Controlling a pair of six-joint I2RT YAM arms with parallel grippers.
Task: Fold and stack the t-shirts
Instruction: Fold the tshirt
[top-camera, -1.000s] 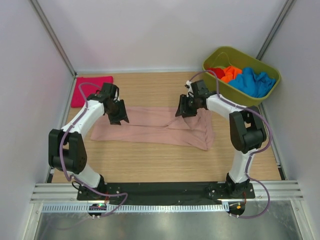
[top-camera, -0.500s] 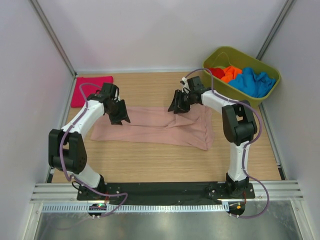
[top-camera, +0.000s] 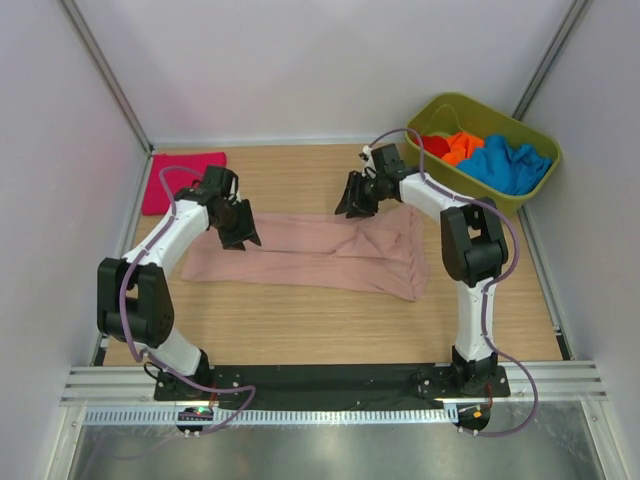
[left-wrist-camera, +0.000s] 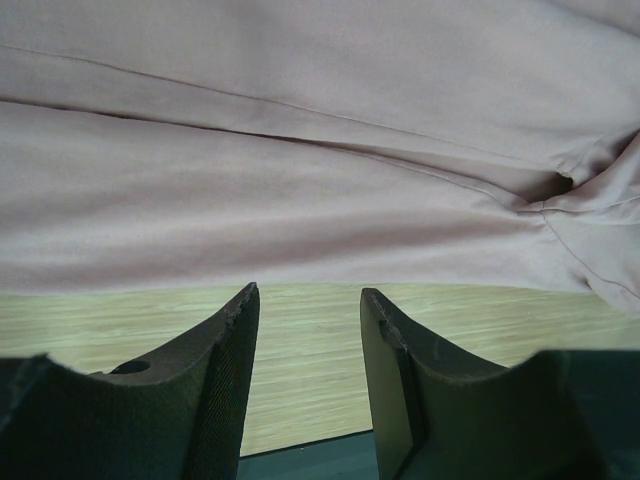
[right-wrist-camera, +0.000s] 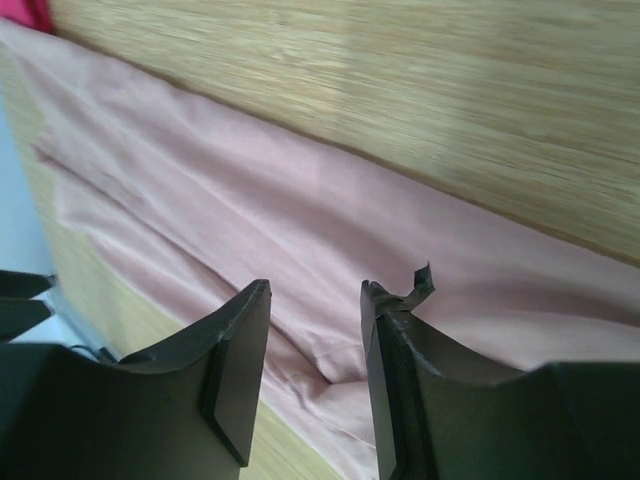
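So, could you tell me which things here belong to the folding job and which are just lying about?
Job: pink shirt, magenta shirt, red shirt, orange shirt, blue shirt.
Lying about: green tub, holding the last three.

We see the dusty-pink t-shirt (top-camera: 300, 250) lying flat across the middle of the table (top-camera: 300, 320) as a long band running left to right, with soft creases along its length and a wider, wrinkled end at the right. The magenta t-shirt (top-camera: 183, 180) lies folded into a flat rectangle at the far left corner, close beside its left end. The red t-shirt (top-camera: 433, 146), the orange t-shirt (top-camera: 462, 147) and the blue t-shirt (top-camera: 505, 165) lie crumpled side by side in the olive-green tub (top-camera: 470, 192) at the far right.
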